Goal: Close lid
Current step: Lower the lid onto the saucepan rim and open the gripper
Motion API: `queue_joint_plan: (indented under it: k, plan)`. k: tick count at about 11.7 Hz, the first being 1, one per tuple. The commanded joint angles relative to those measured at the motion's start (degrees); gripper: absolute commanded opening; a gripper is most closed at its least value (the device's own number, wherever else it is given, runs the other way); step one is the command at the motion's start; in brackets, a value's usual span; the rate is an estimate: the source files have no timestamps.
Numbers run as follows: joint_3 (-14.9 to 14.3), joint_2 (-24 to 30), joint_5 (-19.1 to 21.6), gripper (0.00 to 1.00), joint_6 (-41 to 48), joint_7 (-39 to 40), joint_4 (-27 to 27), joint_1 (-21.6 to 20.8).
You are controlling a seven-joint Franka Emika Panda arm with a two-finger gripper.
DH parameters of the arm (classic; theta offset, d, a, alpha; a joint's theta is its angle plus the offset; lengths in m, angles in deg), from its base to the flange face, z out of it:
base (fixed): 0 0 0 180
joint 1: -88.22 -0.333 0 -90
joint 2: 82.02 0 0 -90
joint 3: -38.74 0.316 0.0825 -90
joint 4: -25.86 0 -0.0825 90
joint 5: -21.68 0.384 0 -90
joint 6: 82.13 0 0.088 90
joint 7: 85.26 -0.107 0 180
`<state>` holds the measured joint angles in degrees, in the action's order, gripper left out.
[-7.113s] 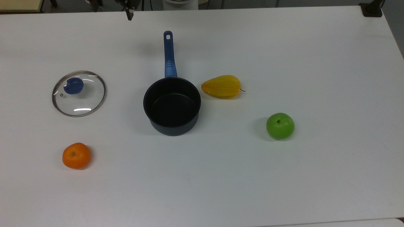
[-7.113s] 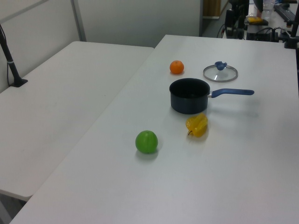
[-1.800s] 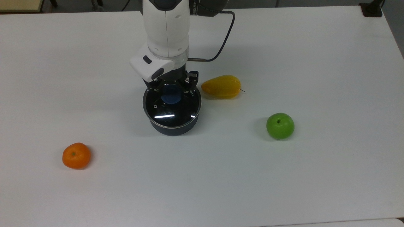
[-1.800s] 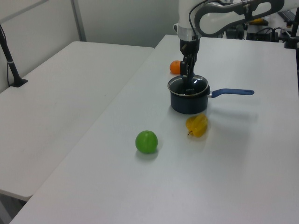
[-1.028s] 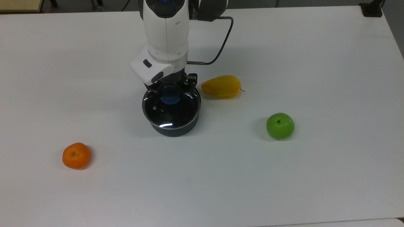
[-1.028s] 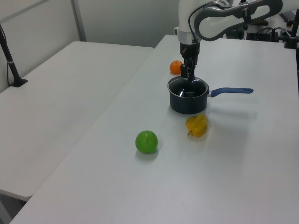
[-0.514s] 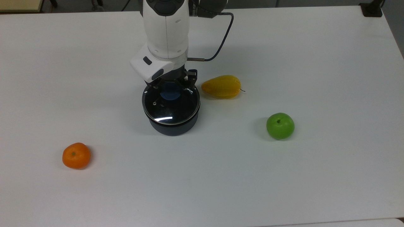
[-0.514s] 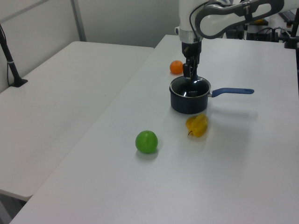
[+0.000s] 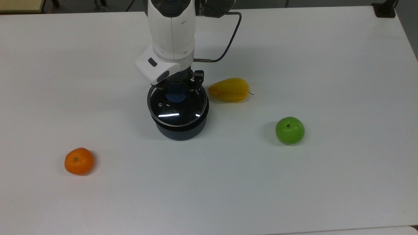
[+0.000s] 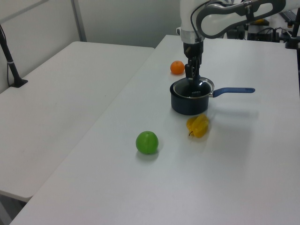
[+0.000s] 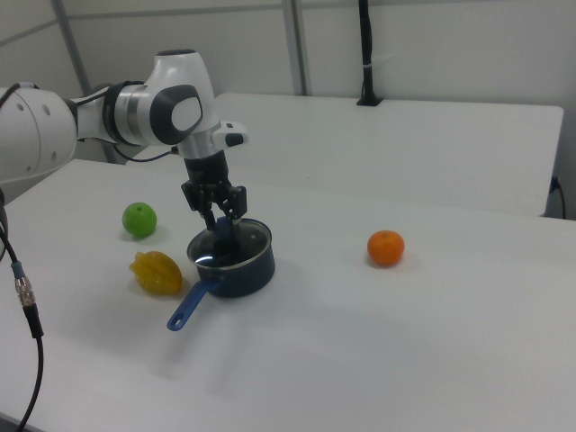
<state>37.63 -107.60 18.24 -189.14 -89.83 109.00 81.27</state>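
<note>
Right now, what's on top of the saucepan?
The glass lid sits over the saucepan, and the gripper is at its blue knob. Through the glass the dark interior looks empty. The arm covers the pan's handle in the top view.

1 lid [image 9: 178, 107], 1 pan [image 9: 179, 129], 3 fruit [image 9: 289, 130].
</note>
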Motion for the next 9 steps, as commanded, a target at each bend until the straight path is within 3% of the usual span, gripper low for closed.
queue_joint_plan:
  k: [1, 9]
  plan:
    - [-0.5, 0.6, 0.9, 0.36, -1.7, 0.5, 1.4, -0.3]
    - [-0.6, 0.1, 1.9, 0.36, -4.5, 0.3, 1.2, -0.3]
